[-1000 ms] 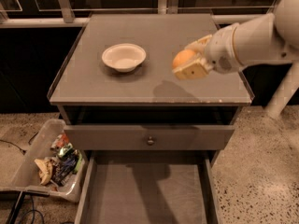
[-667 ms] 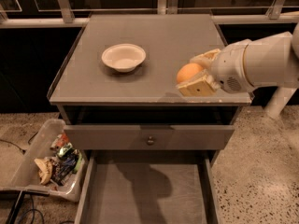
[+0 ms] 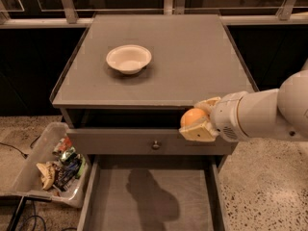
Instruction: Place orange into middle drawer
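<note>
My gripper (image 3: 196, 121) comes in from the right on a white arm and is shut on the orange (image 3: 191, 116). It holds the orange in front of the cabinet's front edge, over the grey drawer front with the knob (image 3: 155, 144). Below, the middle drawer (image 3: 149, 201) is pulled out, a wide grey tray with a bare floor; the arm's shadow falls on it. The orange hangs above the drawer's back right part.
A cream-white bowl (image 3: 128, 58) sits on the cabinet top (image 3: 192, 52), left of centre. A clear bin (image 3: 36, 167) with wrappers and snacks stands on the floor to the left of the drawer. Speckled floor lies on both sides.
The gripper with the orange has moved forward off the cabinet top and down, from above the top's right side to in front of its front edge, over the open drawer.
</note>
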Robot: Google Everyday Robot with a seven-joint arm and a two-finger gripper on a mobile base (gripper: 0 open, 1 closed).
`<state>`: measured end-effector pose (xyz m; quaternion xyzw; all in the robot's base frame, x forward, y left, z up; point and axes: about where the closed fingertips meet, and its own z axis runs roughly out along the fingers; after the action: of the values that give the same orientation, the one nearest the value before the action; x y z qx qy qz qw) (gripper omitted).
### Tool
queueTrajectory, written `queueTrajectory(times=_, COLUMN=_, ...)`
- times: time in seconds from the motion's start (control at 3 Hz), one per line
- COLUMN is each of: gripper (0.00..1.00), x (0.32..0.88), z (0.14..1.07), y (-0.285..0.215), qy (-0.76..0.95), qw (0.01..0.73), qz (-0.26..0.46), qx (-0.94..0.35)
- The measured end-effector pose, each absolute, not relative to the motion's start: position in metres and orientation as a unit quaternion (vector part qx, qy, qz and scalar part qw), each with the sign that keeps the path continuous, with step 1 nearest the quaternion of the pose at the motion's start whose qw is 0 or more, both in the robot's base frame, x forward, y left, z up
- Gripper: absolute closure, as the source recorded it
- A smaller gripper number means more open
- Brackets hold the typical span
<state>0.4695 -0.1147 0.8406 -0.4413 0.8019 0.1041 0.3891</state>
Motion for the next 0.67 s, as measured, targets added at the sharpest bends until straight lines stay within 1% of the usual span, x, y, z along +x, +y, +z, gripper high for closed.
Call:
queueTrajectory(times=0.33, gripper=1.0, x=0.469, z=0.841, y=-0.115, qy=0.802, qw=0.389, qz=0.104, qx=-0.441)
queueTrajectory(times=0.67, gripper=1.0, x=0.469, z=0.814, y=-0.109, qy=0.813, qw=0.368, qz=0.116, qx=-0.436)
